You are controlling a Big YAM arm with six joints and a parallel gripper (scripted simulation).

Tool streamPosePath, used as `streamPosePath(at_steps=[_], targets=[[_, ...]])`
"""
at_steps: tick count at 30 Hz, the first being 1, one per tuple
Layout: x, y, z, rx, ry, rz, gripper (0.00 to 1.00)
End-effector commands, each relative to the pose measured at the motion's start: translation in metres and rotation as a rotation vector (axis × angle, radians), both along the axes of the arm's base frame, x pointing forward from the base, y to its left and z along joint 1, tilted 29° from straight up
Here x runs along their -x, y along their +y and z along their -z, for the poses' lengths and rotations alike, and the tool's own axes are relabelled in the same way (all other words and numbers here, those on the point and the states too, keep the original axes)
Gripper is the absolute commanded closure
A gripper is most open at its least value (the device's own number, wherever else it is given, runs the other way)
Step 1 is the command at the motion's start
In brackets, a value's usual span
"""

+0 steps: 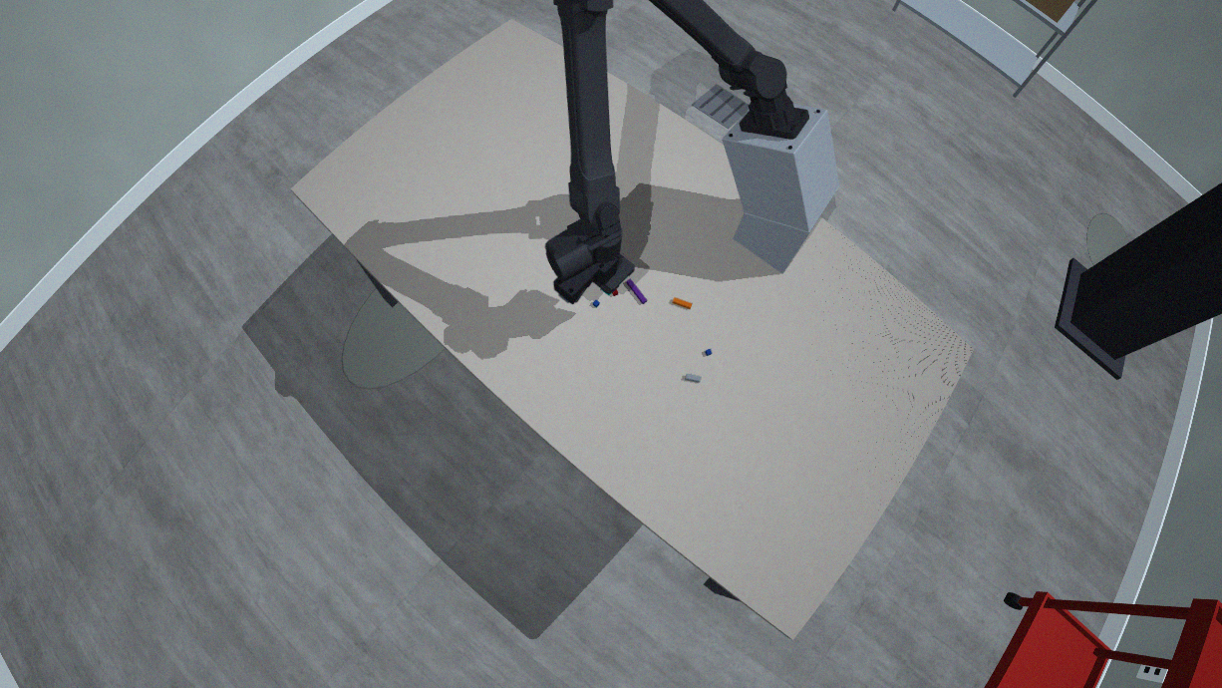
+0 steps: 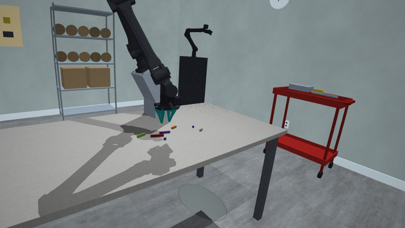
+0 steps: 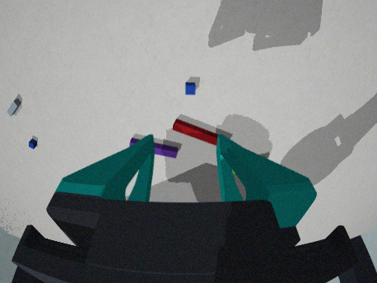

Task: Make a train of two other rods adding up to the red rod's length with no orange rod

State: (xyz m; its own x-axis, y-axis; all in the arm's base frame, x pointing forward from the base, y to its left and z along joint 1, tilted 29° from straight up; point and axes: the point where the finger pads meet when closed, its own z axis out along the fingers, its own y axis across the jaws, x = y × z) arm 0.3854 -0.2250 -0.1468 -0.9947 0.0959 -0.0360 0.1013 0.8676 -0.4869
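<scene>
Seven small coloured rods on the pale rectangular bench (image 2: pixel 226 135) at mid-frame; teal-fingered end effector (image 2: pixel 166 116) above them, parted and empty (small blue cube-shaped rod (image 2: pixel 165 138) just beside long red rod (image 2: pixel 156 135)).

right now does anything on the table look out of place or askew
Nothing looks damaged or spilled. The small blue rod lies apart from the purple rod, not in line with its end. The gripper hangs open above them.

Dark arm angled down, gripper (image 2: pixel 166 121) pointing downward, teal fingers spread apart, empty.
</scene>
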Motion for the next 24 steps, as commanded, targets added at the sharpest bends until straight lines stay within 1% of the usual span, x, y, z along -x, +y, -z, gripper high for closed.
streamPosePath(at_steps=[1,20,24], targets=[[0.0029,-0.0008,-0.0015,-0.001,0.003,0.017,0.00],[0.0017,0.0013,-0.0015,-0.001,0.006,0.007,0.00],[0.0034,0.0038,0.0041,0.000,0.025,-0.041,0.00]])
